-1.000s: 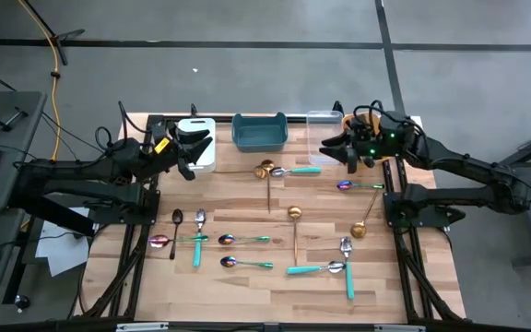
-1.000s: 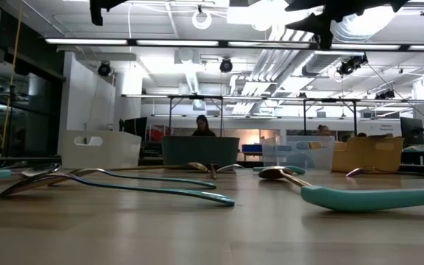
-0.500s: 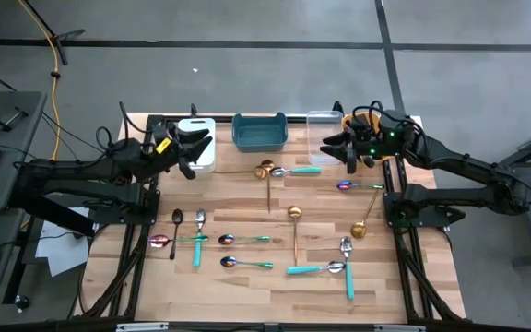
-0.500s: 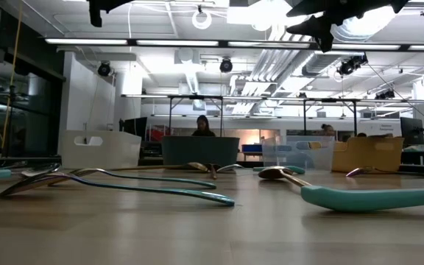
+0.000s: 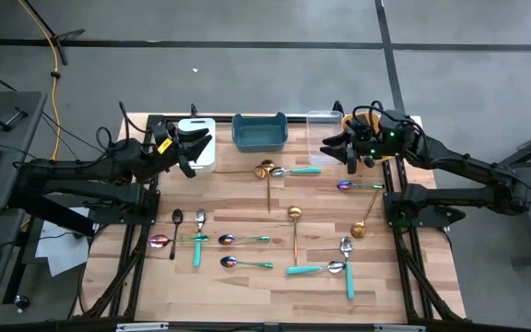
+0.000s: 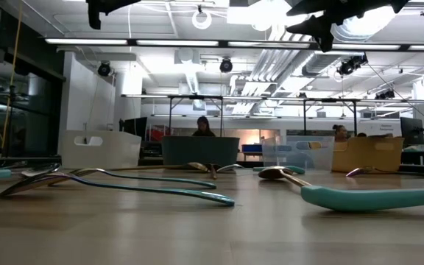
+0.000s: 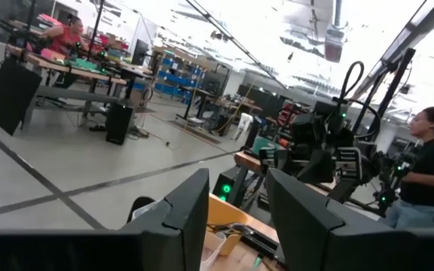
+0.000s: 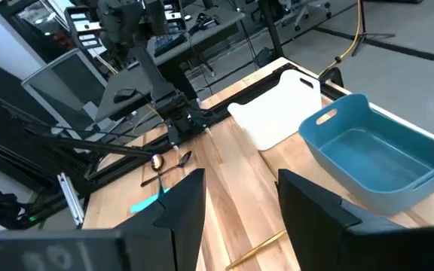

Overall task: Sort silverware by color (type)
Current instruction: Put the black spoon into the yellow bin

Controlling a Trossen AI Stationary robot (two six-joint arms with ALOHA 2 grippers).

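Observation:
The silverware lies scattered flat on the wooden table: teal-handled silver spoons, gold spoons, iridescent purple ones and a small black spoon. My left gripper hangs high over the far left of the table, beside the white bin. It is open, with nothing between its fingers. My right gripper hangs high at the far right, near the clear bin. It is open too and holds nothing.
Along the far edge stand a white bin, a teal bin, a clear bin and an orange bin. Dark arm frames run down both sides of the table. Beyond the table a person stands near the right arm.

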